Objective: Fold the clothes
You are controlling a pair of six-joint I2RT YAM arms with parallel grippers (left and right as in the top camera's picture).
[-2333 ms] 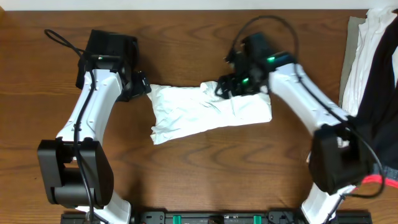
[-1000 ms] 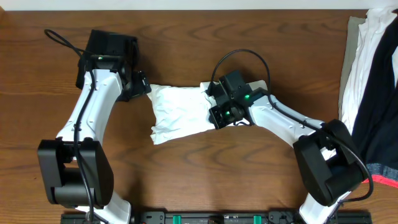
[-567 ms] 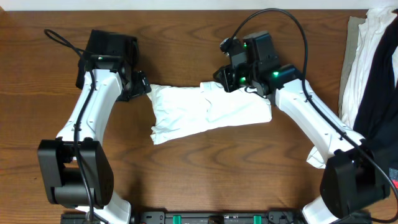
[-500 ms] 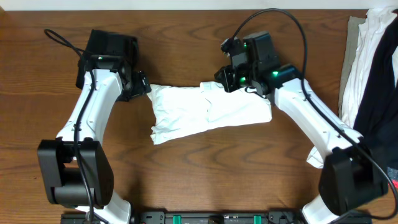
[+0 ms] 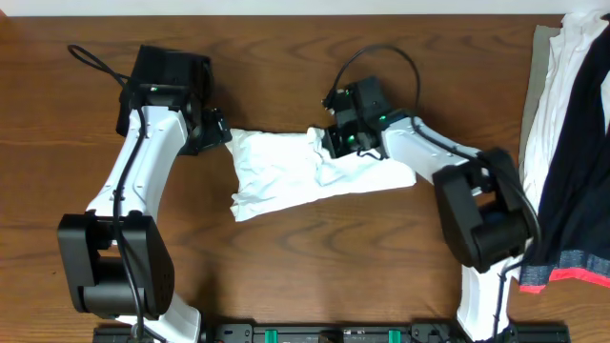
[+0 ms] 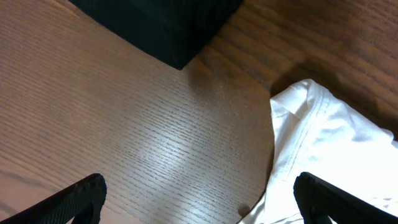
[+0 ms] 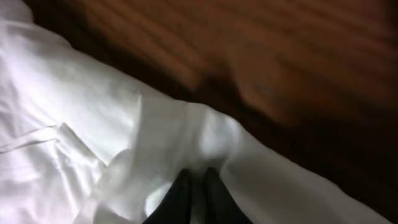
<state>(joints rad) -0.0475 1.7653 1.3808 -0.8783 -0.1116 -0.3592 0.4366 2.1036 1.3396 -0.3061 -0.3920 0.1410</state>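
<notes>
A white T-shirt (image 5: pixel 281 176) lies folded in a crumpled strip across the middle of the wooden table. My left gripper (image 5: pixel 217 133) hovers just off its upper left corner, open. In the left wrist view the two black fingertips (image 6: pixel 81 196) stand wide apart over bare wood, and the shirt's corner (image 6: pixel 323 143) sits by the right one. My right gripper (image 5: pixel 329 143) is down on the shirt's top edge near the middle. In the right wrist view its gripper (image 7: pixel 198 183) is shut, pinching a thin ridge of the white fabric (image 7: pixel 93 124).
A pile of white and black garments (image 5: pixel 572 114) with a red hem (image 5: pixel 572 276) lies along the table's right edge. A black cloth lies at the top of the left wrist view. Bare wood (image 5: pixel 315 257) lies in front of the shirt.
My right gripper has come down and to the left from above the shirt's top edge onto the fabric, which bunches slightly there. The left arm has stayed still.
</notes>
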